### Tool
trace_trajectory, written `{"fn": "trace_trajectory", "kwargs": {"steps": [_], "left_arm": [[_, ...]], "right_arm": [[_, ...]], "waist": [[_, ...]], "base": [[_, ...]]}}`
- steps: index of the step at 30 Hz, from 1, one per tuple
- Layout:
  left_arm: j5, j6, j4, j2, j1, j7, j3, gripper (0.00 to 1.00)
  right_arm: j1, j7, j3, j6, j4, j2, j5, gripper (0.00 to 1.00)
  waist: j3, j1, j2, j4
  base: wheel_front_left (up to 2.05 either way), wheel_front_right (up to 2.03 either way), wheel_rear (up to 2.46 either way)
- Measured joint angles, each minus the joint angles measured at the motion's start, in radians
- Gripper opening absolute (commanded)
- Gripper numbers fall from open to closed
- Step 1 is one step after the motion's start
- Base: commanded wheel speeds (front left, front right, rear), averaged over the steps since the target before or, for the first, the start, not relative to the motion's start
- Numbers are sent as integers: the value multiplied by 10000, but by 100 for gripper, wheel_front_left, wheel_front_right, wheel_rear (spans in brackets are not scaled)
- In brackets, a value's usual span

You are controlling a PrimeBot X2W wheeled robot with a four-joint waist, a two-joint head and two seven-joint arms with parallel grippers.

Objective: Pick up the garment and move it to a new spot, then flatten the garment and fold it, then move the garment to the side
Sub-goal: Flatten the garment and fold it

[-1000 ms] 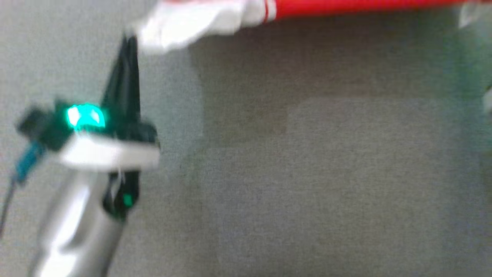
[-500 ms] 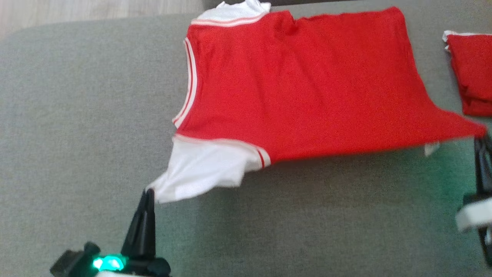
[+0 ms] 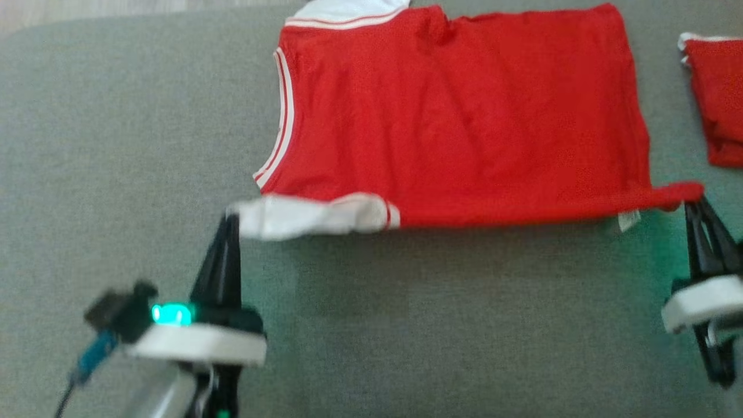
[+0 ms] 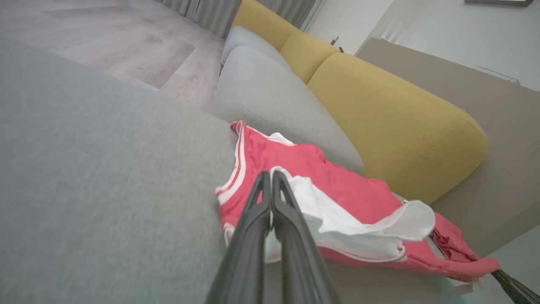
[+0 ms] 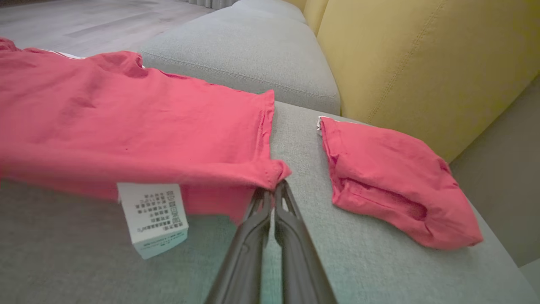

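Observation:
A red garment (image 3: 453,110) with white sleeves and striped trim lies spread on the grey sofa cushion (image 3: 116,145). Its near edge is raised and stretched between my two grippers. My left gripper (image 3: 230,218) is shut on the white sleeve (image 3: 302,216); the left wrist view has those fingers (image 4: 270,176) pressed together on the white cloth (image 4: 346,219). My right gripper (image 3: 691,201) is shut on the red hem corner, and the right wrist view shows its tips (image 5: 274,186) pinching that corner of the garment (image 5: 126,122). A white care label (image 5: 154,217) hangs from the hem.
A second red garment (image 3: 720,98), folded, lies on the cushion to the right (image 5: 392,177), close to my right gripper. Yellow back cushions (image 5: 422,55) stand behind the seat. Wooden floor (image 4: 105,42) lies past the cushion's left edge.
The head camera has swung, bringing most of the garment into view. Both grippers have carried the near edge away from me; the white sleeve is now pulled into a flat band.

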Motion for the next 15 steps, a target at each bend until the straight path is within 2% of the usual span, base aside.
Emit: {"fn": "trace_trajectory", "kwargs": {"steps": [7, 15], "left_arm": [[54, -598, 1354, -274, -2602, 140, -25, 0], [477, -865, 2652, -299, -4791, 303, -144, 0]], "right_arm": [[-1595, 92, 236, 0, 978, -462, 163, 0], [-3796, 115, 1160, 0, 2138, -1041, 598, 0]], "waist": [[727, 1, 0, 62], [1616, 1, -1, 17]], "base": [[0, 0, 0], [0, 0, 0]]}}
